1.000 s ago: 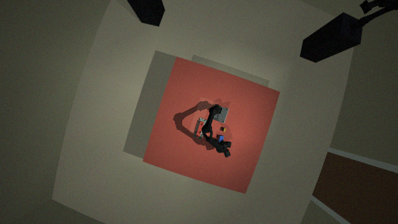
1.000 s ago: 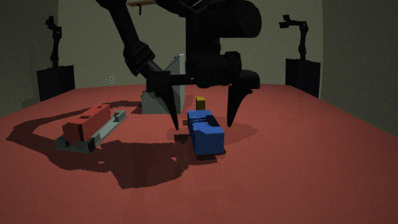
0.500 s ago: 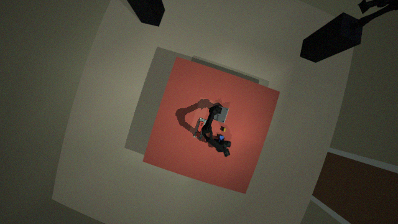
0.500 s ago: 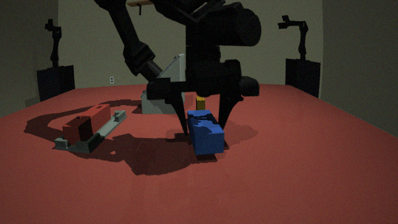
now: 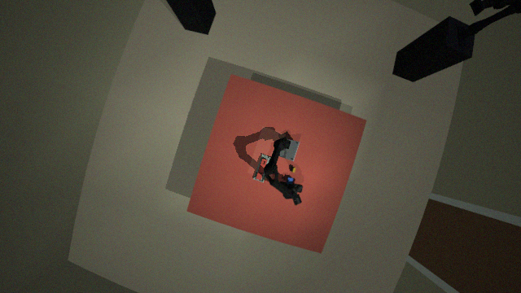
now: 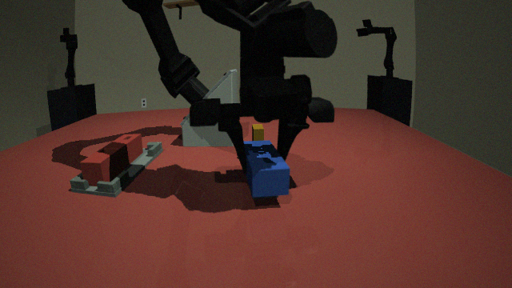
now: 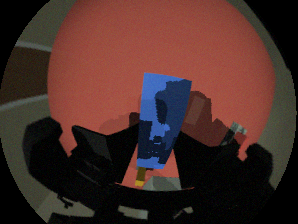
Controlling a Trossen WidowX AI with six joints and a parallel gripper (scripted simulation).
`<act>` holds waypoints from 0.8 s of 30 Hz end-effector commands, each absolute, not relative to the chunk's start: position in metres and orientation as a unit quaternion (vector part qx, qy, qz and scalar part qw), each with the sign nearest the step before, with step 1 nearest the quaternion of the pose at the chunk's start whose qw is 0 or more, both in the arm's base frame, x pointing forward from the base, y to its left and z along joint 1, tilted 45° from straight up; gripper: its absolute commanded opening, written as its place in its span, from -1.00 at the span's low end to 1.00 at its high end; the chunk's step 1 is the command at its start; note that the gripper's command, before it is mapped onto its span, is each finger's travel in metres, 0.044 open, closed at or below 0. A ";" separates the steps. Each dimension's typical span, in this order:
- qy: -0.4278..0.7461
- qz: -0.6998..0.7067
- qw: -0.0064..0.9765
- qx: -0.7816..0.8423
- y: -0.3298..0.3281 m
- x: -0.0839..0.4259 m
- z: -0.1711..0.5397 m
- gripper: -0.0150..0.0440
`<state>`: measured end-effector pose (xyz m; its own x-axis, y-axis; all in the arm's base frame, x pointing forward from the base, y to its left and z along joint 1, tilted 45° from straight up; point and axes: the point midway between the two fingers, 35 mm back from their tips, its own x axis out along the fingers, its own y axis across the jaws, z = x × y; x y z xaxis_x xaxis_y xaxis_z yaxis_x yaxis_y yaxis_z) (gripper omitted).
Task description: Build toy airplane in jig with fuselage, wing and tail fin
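The red fuselage (image 5: 264,162) (image 6: 95,171) sits in the grey cradle (image 6: 138,169) at the left in the exterior view, partly in shadow; its top sockets look empty. The blue wing (image 5: 290,179) (image 6: 270,183) (image 7: 154,92) is a long block lying level, with a dark shadow under its near end; its tab is hidden, and whether it touches the table is unclear. My gripper (image 6: 264,157) (image 7: 156,127) is shut on the wing, one finger against each long side. The small yellow tail fin (image 5: 293,169) (image 6: 258,132) (image 7: 140,177) stands behind the wing, beyond my fingers.
A grey wedge-shaped block (image 5: 290,151) (image 6: 208,135) (image 7: 162,183) stands behind, left of the tail fin in the exterior view. The cradle is left of the wing there. Other arms on dark pedestals (image 6: 72,106) (image 6: 390,98) stand far back, off the red table top (image 5: 228,195).
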<state>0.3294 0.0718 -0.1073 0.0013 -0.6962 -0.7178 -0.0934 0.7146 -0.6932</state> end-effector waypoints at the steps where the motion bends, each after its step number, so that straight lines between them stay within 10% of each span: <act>1: 0.652 -0.227 0.657 -0.304 0.085 0.334 -0.102 -0.49; 24: 0.663 -0.227 0.649 -0.296 0.132 0.336 -0.055 -0.49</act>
